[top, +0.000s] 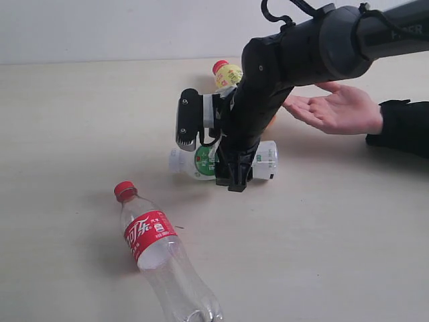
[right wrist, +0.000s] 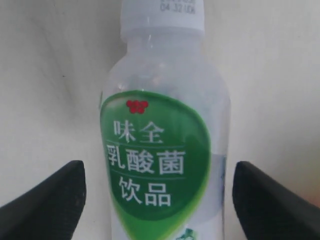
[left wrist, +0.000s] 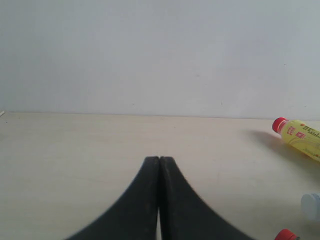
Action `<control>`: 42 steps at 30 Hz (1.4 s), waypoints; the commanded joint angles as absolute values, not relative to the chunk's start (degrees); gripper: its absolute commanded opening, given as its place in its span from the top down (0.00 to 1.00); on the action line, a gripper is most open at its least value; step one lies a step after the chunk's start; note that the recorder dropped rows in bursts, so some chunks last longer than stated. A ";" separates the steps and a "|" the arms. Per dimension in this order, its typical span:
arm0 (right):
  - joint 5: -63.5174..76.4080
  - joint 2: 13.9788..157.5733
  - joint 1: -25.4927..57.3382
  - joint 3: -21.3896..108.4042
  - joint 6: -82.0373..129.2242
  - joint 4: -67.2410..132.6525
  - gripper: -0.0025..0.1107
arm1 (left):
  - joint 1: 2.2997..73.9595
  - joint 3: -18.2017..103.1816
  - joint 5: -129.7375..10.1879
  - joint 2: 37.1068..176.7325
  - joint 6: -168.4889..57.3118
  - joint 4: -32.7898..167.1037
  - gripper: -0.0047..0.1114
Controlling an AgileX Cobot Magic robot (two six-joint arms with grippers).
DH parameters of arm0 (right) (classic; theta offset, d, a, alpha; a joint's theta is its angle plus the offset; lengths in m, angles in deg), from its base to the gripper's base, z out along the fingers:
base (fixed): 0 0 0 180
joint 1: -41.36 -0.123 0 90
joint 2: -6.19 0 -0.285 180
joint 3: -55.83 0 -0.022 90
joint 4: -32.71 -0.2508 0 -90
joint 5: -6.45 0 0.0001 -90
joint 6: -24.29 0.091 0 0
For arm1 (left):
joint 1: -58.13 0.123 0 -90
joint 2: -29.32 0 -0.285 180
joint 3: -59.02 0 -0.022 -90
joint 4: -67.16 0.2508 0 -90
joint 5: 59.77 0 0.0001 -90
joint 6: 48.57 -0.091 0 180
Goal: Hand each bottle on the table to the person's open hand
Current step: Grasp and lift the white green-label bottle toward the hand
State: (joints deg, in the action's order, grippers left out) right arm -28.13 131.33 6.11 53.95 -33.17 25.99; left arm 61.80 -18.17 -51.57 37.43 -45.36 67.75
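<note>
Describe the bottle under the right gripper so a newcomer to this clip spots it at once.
On the table, find the black arm beside the person's open hand. Under the right gripper lies a white bottle on its side. Only it has a green label; the yellow bottle and clear bottle have red caps.

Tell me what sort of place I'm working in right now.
Probably a robot test bench rather than a home or shop: a pale table against a plain white wall, drink bottles laid out, such as the red-labelled bottle, and a person's open hand waiting.

Glossy black arm [top: 301,54], white wrist block [top: 208,111], black 2-fingered right hand [right wrist: 159,172]
</note>
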 commanded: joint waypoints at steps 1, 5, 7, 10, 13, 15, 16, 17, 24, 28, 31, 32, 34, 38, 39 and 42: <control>-27.49 132.37 5.99 54.36 -33.05 25.66 0.30 | 61.54 -18.20 -51.53 37.11 -45.55 67.16 0.95; -26.87 132.70 5.99 54.36 -32.93 25.66 0.31 | 61.54 -18.20 -51.53 37.11 -45.55 67.16 0.95; -26.64 132.70 5.99 54.36 -32.93 25.35 0.32 | 61.54 -18.20 -51.53 37.11 -45.55 67.16 0.95; -26.64 132.70 5.99 54.36 -32.17 25.22 0.45 | 61.54 -18.20 -51.53 37.11 -45.55 67.16 0.95; -26.75 132.70 5.99 54.36 -29.34 25.22 0.63 | 61.54 -18.20 -51.53 37.11 -45.55 67.16 0.95; -26.75 132.70 5.99 54.36 -29.22 25.22 0.76 | 61.54 -18.20 -51.53 37.11 -45.55 67.16 0.95; -26.75 132.56 5.99 54.36 -29.22 25.22 0.81 | 61.54 -18.20 -51.53 37.11 -45.55 67.16 0.95; -26.75 132.37 5.99 54.36 -29.22 25.22 0.87 | 61.54 -18.20 -51.53 37.11 -45.55 67.16 0.95; -26.86 129.08 5.99 54.36 -28.23 25.22 0.98 | 61.54 -18.20 -51.53 37.11 -45.55 67.16 0.95; -28.38 125.41 5.99 54.36 -26.73 20.83 0.98 | 61.54 -18.20 -51.53 37.11 -45.55 67.16 0.95; -30.07 121.68 5.99 54.36 -26.11 18.21 0.98 | 61.54 -18.20 -51.53 37.11 -45.55 67.16 0.95; -30.32 120.61 5.99 54.36 -25.08 18.04 0.98 | 61.54 -18.20 -51.53 37.11 -45.55 67.16 0.95; -30.91 117.86 5.99 54.36 -22.11 18.04 0.98 | 61.54 -18.20 -51.53 37.11 -45.55 67.16 0.95; -33.63 112.68 5.99 54.55 -16.56 18.16 0.98 | 61.54 -18.20 -51.53 37.11 -45.55 67.16 0.95; -34.45 111.34 5.99 54.55 -15.09 18.30 0.98 | 61.54 -18.20 -51.53 37.11 -45.55 67.16 0.95; -37.42 107.46 5.99 54.55 -11.40 18.43 0.98 | 61.54 -18.20 -51.53 37.11 -45.55 67.16 0.95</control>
